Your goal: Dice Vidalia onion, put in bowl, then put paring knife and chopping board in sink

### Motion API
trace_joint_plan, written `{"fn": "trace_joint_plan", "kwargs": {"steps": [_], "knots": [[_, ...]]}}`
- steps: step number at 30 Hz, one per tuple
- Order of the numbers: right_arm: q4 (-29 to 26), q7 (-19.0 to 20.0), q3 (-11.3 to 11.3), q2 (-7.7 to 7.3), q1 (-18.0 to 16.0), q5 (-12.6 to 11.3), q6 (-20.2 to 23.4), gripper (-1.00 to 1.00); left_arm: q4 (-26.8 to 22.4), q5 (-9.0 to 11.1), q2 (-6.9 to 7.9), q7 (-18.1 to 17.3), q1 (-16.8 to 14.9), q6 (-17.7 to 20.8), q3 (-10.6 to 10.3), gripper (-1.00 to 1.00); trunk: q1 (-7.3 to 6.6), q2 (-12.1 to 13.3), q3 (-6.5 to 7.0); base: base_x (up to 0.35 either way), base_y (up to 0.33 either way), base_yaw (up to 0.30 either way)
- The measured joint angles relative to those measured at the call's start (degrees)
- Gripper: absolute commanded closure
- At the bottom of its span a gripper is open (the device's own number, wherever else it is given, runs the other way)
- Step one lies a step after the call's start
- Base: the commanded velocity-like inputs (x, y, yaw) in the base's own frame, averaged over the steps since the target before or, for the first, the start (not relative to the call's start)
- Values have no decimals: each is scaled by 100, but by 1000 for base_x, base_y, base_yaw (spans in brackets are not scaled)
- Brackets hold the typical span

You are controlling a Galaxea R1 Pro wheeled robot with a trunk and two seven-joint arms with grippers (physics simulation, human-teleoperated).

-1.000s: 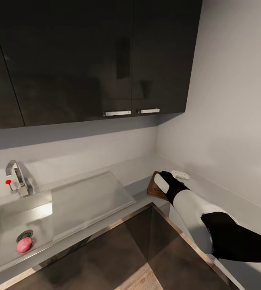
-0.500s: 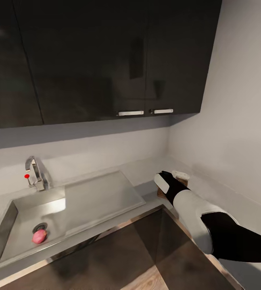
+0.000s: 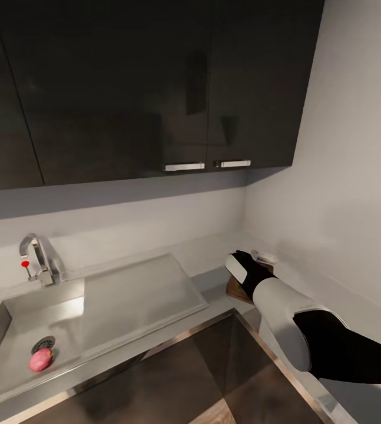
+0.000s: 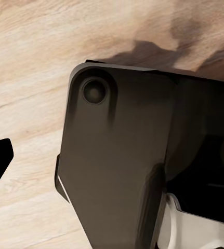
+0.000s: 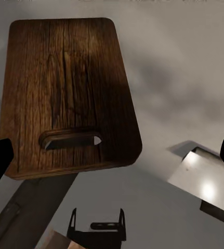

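The pink onion (image 3: 40, 359) lies in the steel sink (image 3: 13, 318) beside the round drain (image 3: 43, 343). At the counter's corner, the dark wooden chopping board (image 5: 65, 88) lies flat on the grey countertop (image 5: 184, 78), its handle slot (image 5: 70, 139) towards my right gripper (image 5: 112, 161). That gripper hovers above the board's handle end, open, with nothing between its fingers. In the head view my right wrist (image 3: 246, 274) covers most of the chopping board (image 3: 236, 288). The bowl is out of view. My left gripper (image 4: 112, 166) hangs open over the floor. The paring knife is out of view.
The tap (image 3: 37, 266) with a red dot stands behind the basin, and the flat drainboard (image 3: 137, 291) runs to the right of it. Dark wall cabinets (image 3: 155, 82) hang above. A white wall (image 3: 343, 176) closes the right side. Dark base cabinets (image 3: 214, 365) sit under the counter.
The head camera has swung, shifting the whole picture sideways. My right arm has stayed over the chopping board, and the onion has stayed in the sink.
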Motion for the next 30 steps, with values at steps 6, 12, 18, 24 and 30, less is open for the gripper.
{"fn": "trace_joint_plan", "kwargs": {"steps": [6, 12, 18, 24, 30], "knots": [[1, 1, -8, 0, 4, 2, -7, -100, 0, 0, -2, 0, 0, 0, 0, -100, 0, 0, 0, 2, -1, 0], [87, 11, -9, 0, 6, -5, -16, -100, 0, 0, -5, 0, 0, 0, 0, -100, -1, 0, 0, 55, 0, 0], [124, 12, -8, -44, 5, -3, -24, -100, 0, 0, -9, -1, 0, -1, 1, -100, 0, 0, -4, 45, 0, 0], [127, 20, -9, -148, 6, -5, -40, -100, 0, 0, -11, -1, 0, -1, 1, -100, 1, 0, -46, 3, 0, 0], [135, 7, -8, -264, 13, -6, -507, -100, 0, 0, -3, -1, 0, -1, 2, -100, 1, 0, -100, 0, 0, 0]]}}
